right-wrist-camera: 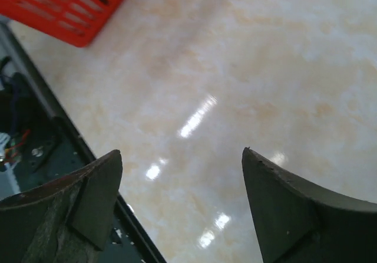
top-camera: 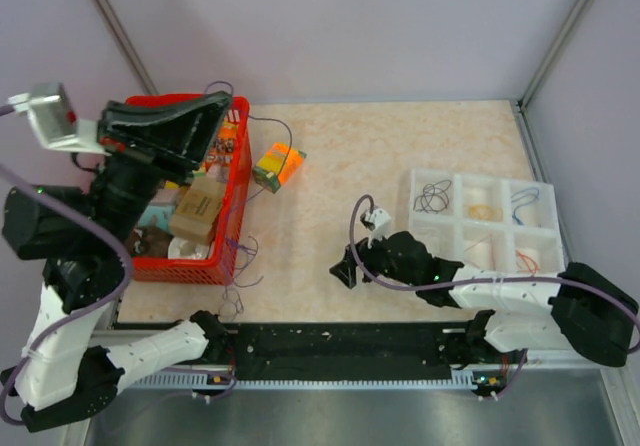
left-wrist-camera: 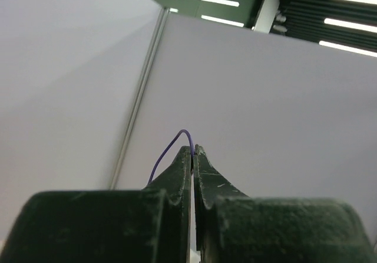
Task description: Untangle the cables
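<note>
1. The purple cable (left-wrist-camera: 184,131) is pinched between the tips of the left gripper (left-wrist-camera: 192,151), whose jaws are pressed together on it. The left wrist view shows this: a short arc of wire rises from the tips and bends down to the left, against a bare wall.
2. The top view shows where that grip sits. The left gripper (top-camera: 222,106) is raised over the far part of the red basket (top-camera: 237,181), pointing right.
3. From there the purple cable runs right over the table (top-camera: 400,136), then curves back toward the near edge. Its long axis lies roughly far to near along the basket's right wall. Loose purple loops gather by the basket's near right corner.
4. Other cables (top-camera: 435,198) lie apart in a white tray (top-camera: 480,176) at the right: black, yellow, blue and orange coils, each in its own compartment.
5. The right gripper (top-camera: 345,271) sits low between basket and tray. The right wrist view shows its jaws spread wide, with only bare table between them (right-wrist-camera: 182,157).
6. A green and orange box (top-camera: 278,166) stands just right of the basket, near the cable's path. A cardboard box and other things fill the basket.
</note>
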